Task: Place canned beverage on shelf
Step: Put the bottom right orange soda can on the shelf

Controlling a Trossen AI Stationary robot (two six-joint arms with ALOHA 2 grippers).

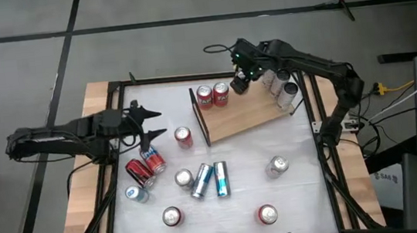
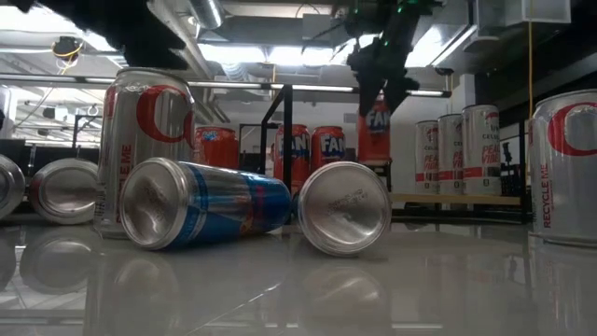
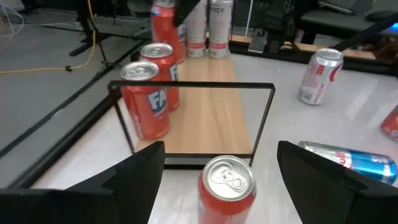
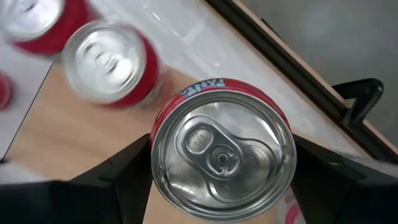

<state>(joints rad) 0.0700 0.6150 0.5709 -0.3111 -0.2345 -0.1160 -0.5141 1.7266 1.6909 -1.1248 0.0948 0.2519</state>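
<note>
Right gripper (image 4: 221,171): clamped on upright red can (image 4: 222,149), held above shelf (image 1: 251,114) near its far edge, beside two standing cans (image 1: 212,94); axis vertical, board directly below. Left gripper (image 1: 150,126): parted, empty, near table's left edge.
</note>
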